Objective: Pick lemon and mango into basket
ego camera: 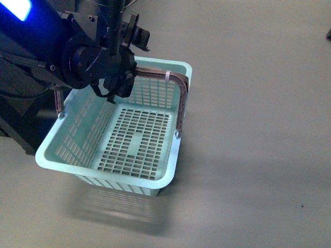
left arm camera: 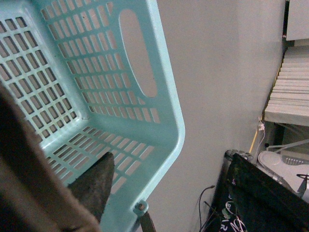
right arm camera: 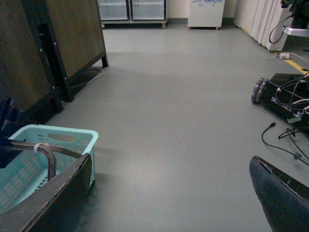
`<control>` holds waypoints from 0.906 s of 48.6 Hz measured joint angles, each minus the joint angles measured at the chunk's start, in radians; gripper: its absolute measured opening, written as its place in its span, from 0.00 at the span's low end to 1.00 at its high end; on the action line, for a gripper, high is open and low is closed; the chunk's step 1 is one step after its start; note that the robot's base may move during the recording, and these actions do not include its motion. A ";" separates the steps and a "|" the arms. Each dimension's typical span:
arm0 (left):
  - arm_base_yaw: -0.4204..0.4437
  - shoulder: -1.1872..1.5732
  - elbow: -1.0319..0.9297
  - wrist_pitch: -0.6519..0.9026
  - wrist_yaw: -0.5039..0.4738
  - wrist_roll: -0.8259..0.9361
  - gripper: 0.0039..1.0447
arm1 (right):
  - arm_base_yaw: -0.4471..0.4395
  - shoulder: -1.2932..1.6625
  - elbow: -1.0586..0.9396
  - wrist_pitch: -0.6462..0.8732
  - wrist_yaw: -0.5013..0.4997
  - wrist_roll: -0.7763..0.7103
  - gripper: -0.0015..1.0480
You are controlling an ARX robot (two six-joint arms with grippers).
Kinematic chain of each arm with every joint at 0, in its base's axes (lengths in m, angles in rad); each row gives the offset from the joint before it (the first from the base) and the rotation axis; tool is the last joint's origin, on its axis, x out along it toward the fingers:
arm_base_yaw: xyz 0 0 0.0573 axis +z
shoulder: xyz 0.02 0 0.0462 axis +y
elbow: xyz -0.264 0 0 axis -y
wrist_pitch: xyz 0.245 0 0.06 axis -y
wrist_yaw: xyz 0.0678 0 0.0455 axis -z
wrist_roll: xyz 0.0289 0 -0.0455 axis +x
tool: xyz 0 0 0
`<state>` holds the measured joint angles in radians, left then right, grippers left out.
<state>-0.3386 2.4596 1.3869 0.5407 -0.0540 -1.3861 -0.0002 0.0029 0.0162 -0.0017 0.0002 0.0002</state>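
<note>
From the front, the pale turquoise rectangular plastic basket (ego camera: pixel 119 175) with slotted walls stood on the grey floor (ego camera: pixel 248 155), left of centre, its slotted bottom in plain view. Two brown plastic handles (ego camera: pixel 181 103) lay over to the far right side, tied at the bend with a white zip tie (ego camera: pixel 168 76). The black left arm reached in over the basket's far left corner, with the left gripper (ego camera: pixel 117 89) hanging just above the rim. From here I could not tell whether its fingers were apart or together.

The left wrist camera looked down into the basket (left arm camera: pixel 169 111), past a slotted wall with an oval hand hole. One dark fingertip (left arm camera: pixel 96 183) showed above the basket floor, next to a brown blur filling the corner. The spacing of the fingers could not be judged here either. Beyond the basket, a black wheeled base (left arm camera: pixel 256 193) with cables sat on the floor.

In the right wrist view, the right gripper (right arm camera: pixel 170 162) had its two dark fingers spread wide, holding nothing, with bare floor between them. The basket (right arm camera: pixel 53 131) stood beside one finger, its handle (right arm camera: pixel 48 157) and zip tie (right arm camera: pixel 36 146) visible. A dark wooden cabinet (right arm camera: pixel 24 58) rose behind it, and a black wheeled base (right arm camera: pixel 285 94) with loose cables (right arm camera: pixel 285 140) stood well apart on the other side.
</note>
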 joint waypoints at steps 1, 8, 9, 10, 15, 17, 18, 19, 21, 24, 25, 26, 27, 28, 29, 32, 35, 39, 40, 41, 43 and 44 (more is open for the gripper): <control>0.000 0.000 0.002 -0.003 -0.003 -0.004 0.64 | 0.000 0.000 0.000 0.000 0.000 0.000 0.92; -0.001 -0.002 0.003 -0.015 -0.013 -0.092 0.37 | 0.000 0.000 0.000 0.000 0.000 0.000 0.92; -0.002 -0.003 0.003 -0.019 -0.013 -0.097 0.35 | 0.000 0.000 0.000 0.000 0.000 0.000 0.92; -0.002 -0.004 0.003 -0.022 -0.013 -0.098 0.34 | 0.000 0.000 0.000 0.000 0.000 0.000 0.92; -0.001 -0.022 -0.008 -0.040 -0.026 -0.111 0.31 | 0.000 0.000 0.000 0.000 0.000 0.000 0.92; 0.000 -0.041 -0.030 -0.041 -0.027 -0.116 0.31 | 0.000 0.000 0.000 0.000 0.000 0.000 0.92; 0.001 -0.055 -0.048 -0.041 -0.027 -0.117 0.31 | 0.000 0.000 0.000 0.000 0.000 0.000 0.92; 0.002 -0.066 -0.062 -0.041 -0.027 -0.118 0.31 | 0.000 0.000 0.000 0.000 0.000 0.000 0.92; 0.002 -0.086 -0.087 -0.036 -0.027 -0.118 0.31 | 0.000 0.000 0.000 0.000 0.000 0.000 0.92; 0.003 -0.127 -0.139 -0.024 -0.029 -0.109 0.31 | 0.000 0.000 0.000 0.000 0.000 0.000 0.92; 0.004 -0.146 -0.162 -0.020 -0.030 -0.107 0.30 | 0.000 0.000 0.000 0.000 0.000 0.000 0.92; 0.005 -0.168 -0.187 -0.015 -0.030 -0.105 0.30 | 0.000 0.000 0.000 0.000 0.000 0.000 0.92; 0.007 -0.205 -0.224 -0.008 -0.030 -0.103 0.30 | 0.000 0.000 0.000 0.000 0.000 0.000 0.92; 0.008 -0.220 -0.237 -0.006 -0.030 -0.103 0.30 | 0.000 0.000 0.000 0.000 0.000 0.000 0.92; 0.010 -0.248 -0.262 -0.004 -0.029 -0.103 0.30 | 0.000 0.000 0.000 0.000 0.000 0.000 0.92; 0.016 -0.333 -0.326 -0.004 -0.031 -0.104 0.30 | 0.000 0.000 0.000 0.000 0.000 0.000 0.92; 0.024 -0.425 -0.387 -0.005 -0.035 -0.105 0.30 | 0.000 0.000 0.000 0.000 0.000 0.000 0.92; 0.035 -0.566 -0.468 -0.022 -0.045 -0.107 0.30 | 0.000 0.000 0.000 0.000 0.000 0.000 0.92; 0.037 -0.585 -0.479 -0.027 -0.047 -0.108 0.30 | 0.000 0.000 0.000 0.000 0.000 0.000 0.92; 0.040 -0.625 -0.501 -0.038 -0.048 -0.111 0.30 | 0.000 0.000 0.000 0.000 0.000 0.000 0.92; 0.045 -0.684 -0.532 -0.056 -0.052 -0.115 0.30 | 0.000 0.000 0.000 0.000 0.000 0.000 0.92; 0.049 -0.724 -0.552 -0.071 -0.054 -0.120 0.30 | 0.000 0.000 0.000 0.000 0.000 0.000 0.92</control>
<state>-0.2897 1.7351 0.8345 0.4698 -0.1078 -1.5059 -0.0002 0.0029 0.0162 -0.0017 0.0002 0.0002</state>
